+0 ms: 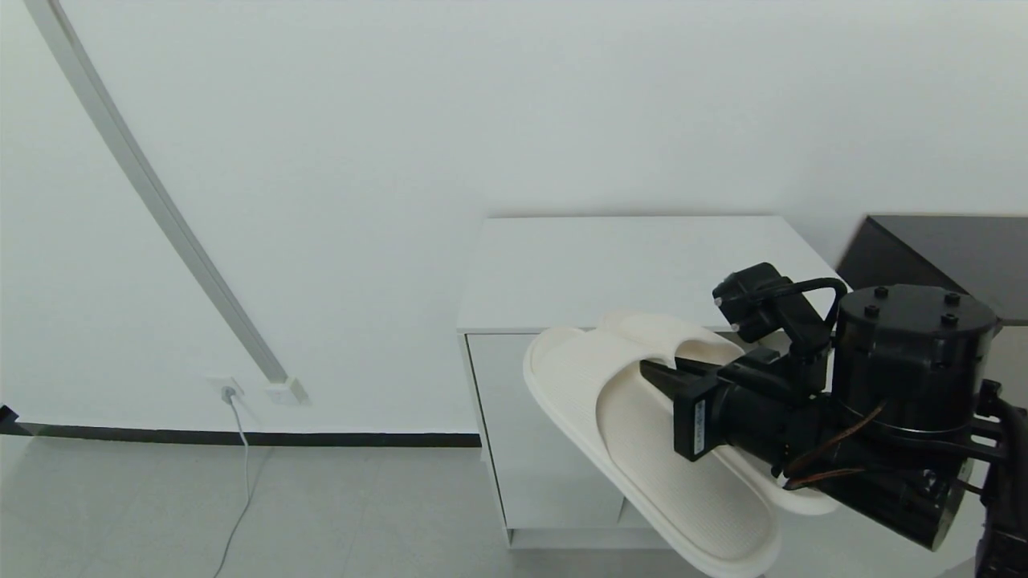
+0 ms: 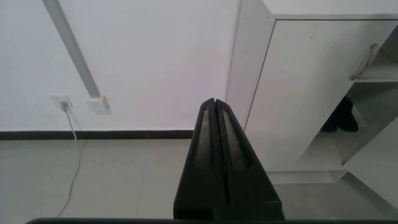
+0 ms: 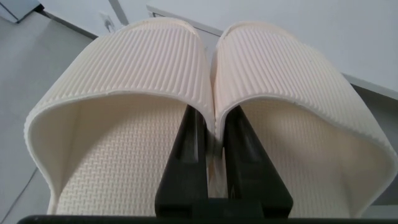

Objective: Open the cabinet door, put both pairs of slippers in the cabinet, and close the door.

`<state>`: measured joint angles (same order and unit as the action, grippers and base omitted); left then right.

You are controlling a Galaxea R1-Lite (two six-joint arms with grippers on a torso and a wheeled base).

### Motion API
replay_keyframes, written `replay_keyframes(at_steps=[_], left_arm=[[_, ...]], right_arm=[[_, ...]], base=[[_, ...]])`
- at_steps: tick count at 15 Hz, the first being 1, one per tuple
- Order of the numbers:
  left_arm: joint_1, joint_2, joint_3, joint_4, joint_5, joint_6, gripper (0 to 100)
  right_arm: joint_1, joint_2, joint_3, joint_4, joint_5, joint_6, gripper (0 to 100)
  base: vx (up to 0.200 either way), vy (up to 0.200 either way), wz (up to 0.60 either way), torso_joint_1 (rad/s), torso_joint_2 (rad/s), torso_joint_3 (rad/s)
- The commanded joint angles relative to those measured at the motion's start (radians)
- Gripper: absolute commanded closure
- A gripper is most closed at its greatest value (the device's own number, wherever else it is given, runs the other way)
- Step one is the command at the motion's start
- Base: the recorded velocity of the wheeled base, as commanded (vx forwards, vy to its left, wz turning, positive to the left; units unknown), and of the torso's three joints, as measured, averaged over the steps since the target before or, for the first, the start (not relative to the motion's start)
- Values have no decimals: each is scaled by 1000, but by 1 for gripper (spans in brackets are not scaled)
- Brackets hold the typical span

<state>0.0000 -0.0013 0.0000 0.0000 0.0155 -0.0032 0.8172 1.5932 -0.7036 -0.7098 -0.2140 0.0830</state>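
My right jaws grip the cream slippers (image 1: 594, 393) (image 3: 143, 68). One finger (image 3: 186, 155) sits inside each slipper, and the two pinch the touching inner walls together. The pair hangs in the air, side by side, near the front of the white cabinet (image 1: 626, 269) (image 2: 249, 68), toes toward it and heels back toward me. My left jaws are pressed shut on nothing, low on the left and facing the cabinet. The cabinet's left door (image 1: 538, 433) (image 2: 305, 93) is closed, with its handle (image 2: 364, 61) at the right edge. Right of that door the cabinet stands open, showing a shelf (image 2: 380, 76) and something dark (image 2: 343, 116) lower inside. On the wall to the left is a socket (image 1: 227, 391) with a cable running down to the floor. A dark worktop (image 1: 956, 241) sits to the right of the cabinet.
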Motion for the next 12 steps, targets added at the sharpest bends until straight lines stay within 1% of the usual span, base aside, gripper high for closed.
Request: replay_keyframes(at_steps=[1, 7, 12], left_arm=[[0, 1, 0, 0, 0, 0, 100], [0, 1, 0, 0, 0, 0, 100], [0, 1, 0, 2, 0, 0, 100]], right_arm=[[8, 7, 1, 0, -4, 0, 100], [11, 8, 3, 0, -4, 0, 100], [45, -1, 4, 0, -31, 0, 100]], base=[[0, -200, 0, 2, 2, -2], [0, -200, 0, 2, 4, 4], [0, -200, 0, 3, 1, 1]])
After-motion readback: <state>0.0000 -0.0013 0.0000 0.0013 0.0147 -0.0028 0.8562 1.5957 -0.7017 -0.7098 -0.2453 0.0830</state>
